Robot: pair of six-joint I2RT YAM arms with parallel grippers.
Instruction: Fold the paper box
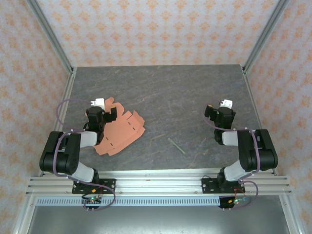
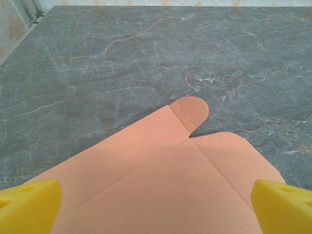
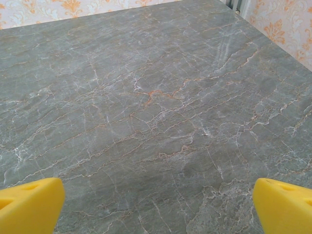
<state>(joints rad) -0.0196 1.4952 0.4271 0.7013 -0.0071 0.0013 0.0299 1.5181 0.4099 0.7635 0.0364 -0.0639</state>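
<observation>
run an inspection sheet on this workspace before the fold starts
surface: grey marbled table, bare on the right half
job's things: box is a flat, unfolded salmon sheet, left of centre, partly under the left arm
clutter: thin greenish stick right of the box, apart from it
grippers: left claw open, box below it; right claw open over bare table
cables: purple cables loop off both arms and at the bases
surroundings: patterned walls, metal frame

Salmon-orange paper box [image 1: 119, 130]; grey marbled table [image 1: 185, 97].
</observation>
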